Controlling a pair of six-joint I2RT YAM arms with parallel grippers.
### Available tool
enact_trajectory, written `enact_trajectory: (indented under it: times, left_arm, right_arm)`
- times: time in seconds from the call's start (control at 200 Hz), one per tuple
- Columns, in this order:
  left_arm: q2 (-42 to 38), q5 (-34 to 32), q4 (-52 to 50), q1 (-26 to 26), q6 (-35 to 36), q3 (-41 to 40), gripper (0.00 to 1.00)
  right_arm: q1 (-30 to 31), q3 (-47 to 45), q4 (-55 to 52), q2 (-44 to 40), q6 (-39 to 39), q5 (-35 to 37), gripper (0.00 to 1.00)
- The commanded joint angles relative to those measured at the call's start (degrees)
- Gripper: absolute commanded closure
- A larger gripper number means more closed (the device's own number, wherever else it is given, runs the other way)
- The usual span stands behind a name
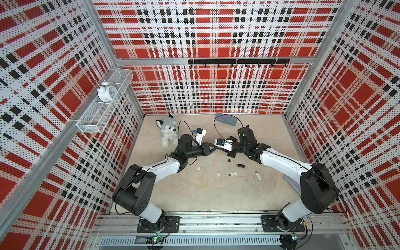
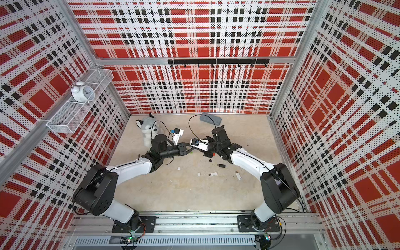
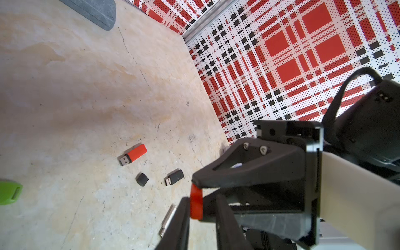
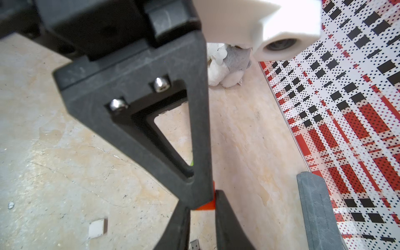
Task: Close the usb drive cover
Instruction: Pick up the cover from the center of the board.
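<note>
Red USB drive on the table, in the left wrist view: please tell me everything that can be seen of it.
The red USB drive has a flat, oblong body of what looks like smooth red plastic and a silver metal plug at one end. The plug is bare: no cover is on it. It lies flat on the beige table, and nothing touches it. A small black cap and a black USB drive lie close by, apart from it.
</note>
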Motion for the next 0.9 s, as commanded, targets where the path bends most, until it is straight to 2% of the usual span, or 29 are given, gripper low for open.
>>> enact_trajectory:
  times: [0.0,0.281,0.461,0.576,0.621,0.696,0.777,0.897]
  left_arm:
    - [1.1,1.1,1.3,-0.2,0.2,1.9,0.78]
    - [2.1,1.3,1.3,-0.1,-0.2,2.5,0.86]
    - [2.1,1.3,1.3,-0.2,-0.2,2.5,0.96]
    - [2.0,1.0,1.3,-0.1,-0.1,2.5,0.99]
    - [1.9,0.9,1.3,-0.1,0.0,2.6,1.0]
    - [1.3,0.7,1.3,-0.1,0.5,2.2,1.0]
    - [0.1,0.6,1.3,0.5,0.9,1.6,1.0]
    - [-2.2,0.4,1.3,2.0,2.0,0.3,1.0]
  right_arm:
    - [0.3,0.1,0.6,-1.4,0.1,-1.4,0.78]
    - [0.4,0.1,0.5,-1.4,-0.4,-1.5,0.78]
    - [0.4,0.1,0.1,-1.6,-0.8,-1.4,0.78]
    - [0.3,0.0,0.2,-1.7,-1.0,-1.0,0.77]
    - [0.3,0.0,0.0,-1.8,-1.0,-0.5,0.74]
    - [0.3,-0.4,0.1,-2.4,-0.9,1.8,0.63]
    - [0.1,-1.5,0.7,-3.8,-0.3,5.1,0.61]
    - [-2.0,-3.7,0.6,-6.3,-0.1,5.9,0.58]
